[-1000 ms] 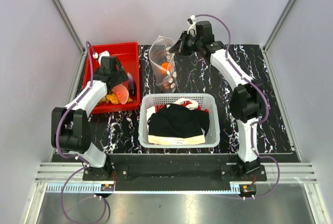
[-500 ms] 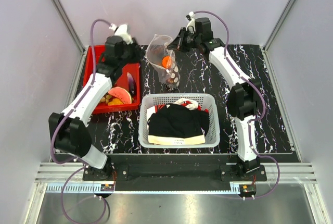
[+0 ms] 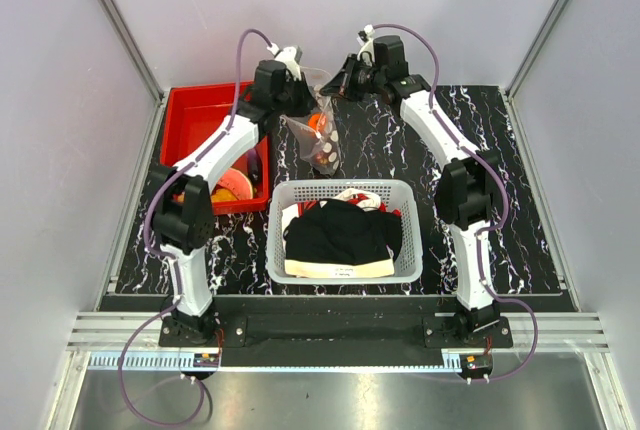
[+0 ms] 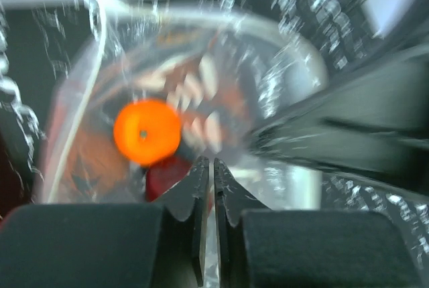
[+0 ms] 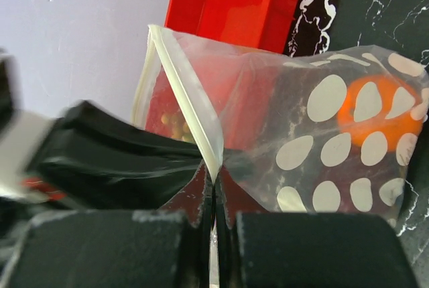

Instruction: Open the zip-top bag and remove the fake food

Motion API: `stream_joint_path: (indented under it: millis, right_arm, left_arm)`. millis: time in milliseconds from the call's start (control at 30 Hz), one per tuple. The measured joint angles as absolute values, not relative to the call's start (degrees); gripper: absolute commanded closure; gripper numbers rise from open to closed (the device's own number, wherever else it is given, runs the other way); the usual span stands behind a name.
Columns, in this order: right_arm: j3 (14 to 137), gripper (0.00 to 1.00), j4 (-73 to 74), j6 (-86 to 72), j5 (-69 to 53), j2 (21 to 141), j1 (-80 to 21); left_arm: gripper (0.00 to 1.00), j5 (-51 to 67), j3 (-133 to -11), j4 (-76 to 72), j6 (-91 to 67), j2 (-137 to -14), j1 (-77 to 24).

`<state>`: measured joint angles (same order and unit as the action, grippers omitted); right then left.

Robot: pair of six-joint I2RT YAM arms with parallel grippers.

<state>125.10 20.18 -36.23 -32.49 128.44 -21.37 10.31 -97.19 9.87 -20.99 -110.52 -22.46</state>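
Observation:
The clear zip-top bag [image 3: 322, 142] hangs above the table between both grippers, its mouth spread. My right gripper [image 5: 214, 174] is shut on the white zip strip [image 5: 191, 110] at the mouth. My left gripper [image 4: 212, 164] sits at the bag's open mouth, jaws shut with nothing between them. Fake food is inside: an orange fruit [image 4: 146, 132] and a dark red piece [image 4: 164, 173]. From above, the left gripper [image 3: 298, 100] and right gripper [image 3: 336, 88] face each other across the bag's top.
A red bin [image 3: 190, 110] stands at the back left with a pink-red wedge [image 3: 232, 182] and other toy pieces in it. The white mesh basket [image 3: 280, 200] of black and white clothes sits in front of the bag. Grey walls close in the back and sides.
My left arm has swung from over the red bin across to the bag, and its jaws have closed from wide open. The right gripper has kept its hold on the bag.

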Motion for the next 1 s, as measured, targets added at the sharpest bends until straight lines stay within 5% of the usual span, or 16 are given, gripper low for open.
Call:
stream_joint_path:
  millis: [567,1000]
  right_arm:
    - [118.0,1.0,10.7,-43.6,-32.6,128.4,-21.6]
    - [112.6,1.0,7.5,-44.4,-32.6,128.4,-21.2]
  left_arm:
    - [0.92,8.1,-100.7,14.6,-21.9,-115.8,-22.6]
    - [0.72,9.0,-103.3,14.6,-23.9,-125.3,-22.6]
